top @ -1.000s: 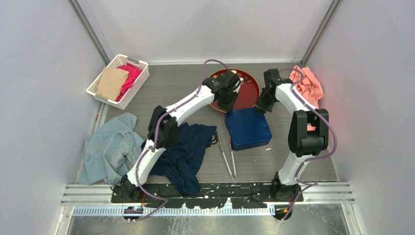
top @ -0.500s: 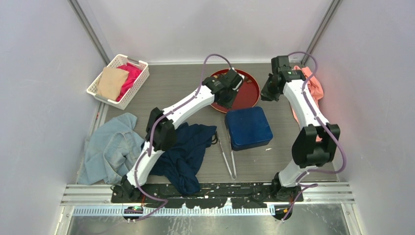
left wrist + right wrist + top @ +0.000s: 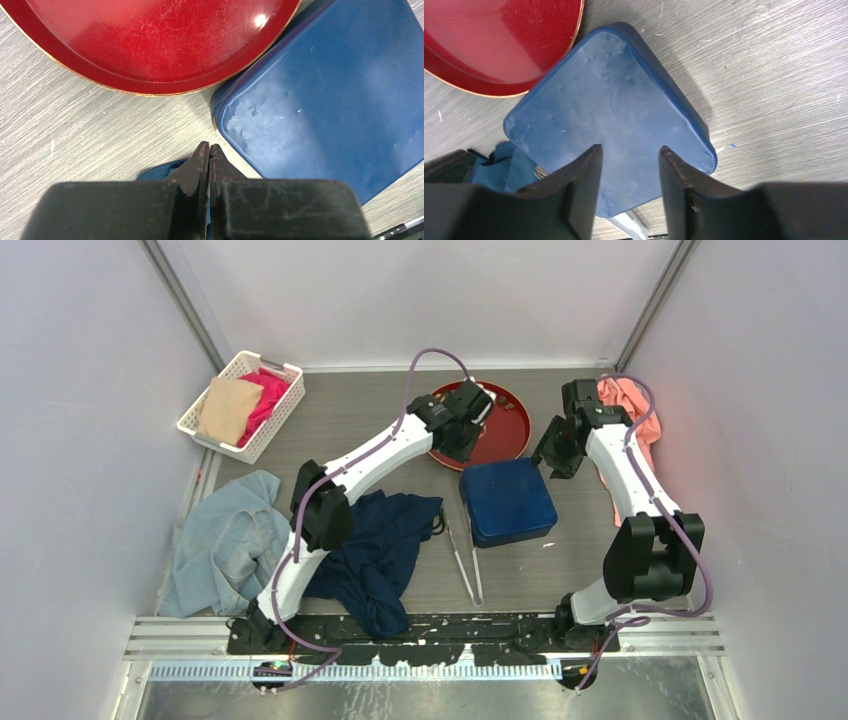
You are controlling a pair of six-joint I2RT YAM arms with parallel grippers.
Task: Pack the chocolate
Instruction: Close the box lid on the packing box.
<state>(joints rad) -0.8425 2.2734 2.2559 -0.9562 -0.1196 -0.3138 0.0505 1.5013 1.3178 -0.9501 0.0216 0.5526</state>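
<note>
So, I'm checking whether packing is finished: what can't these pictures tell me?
Chocolate: a few likely pieces show on the red tray in the top view; the navy box is closed, so its inside is hidden.
Red tray: in the top view its near-left part lies under the left gripper; both wrist views cut it off at the frame edge.
Right gripper: jaws open over the box; the wrist view cannot show whether it touches.
</note>
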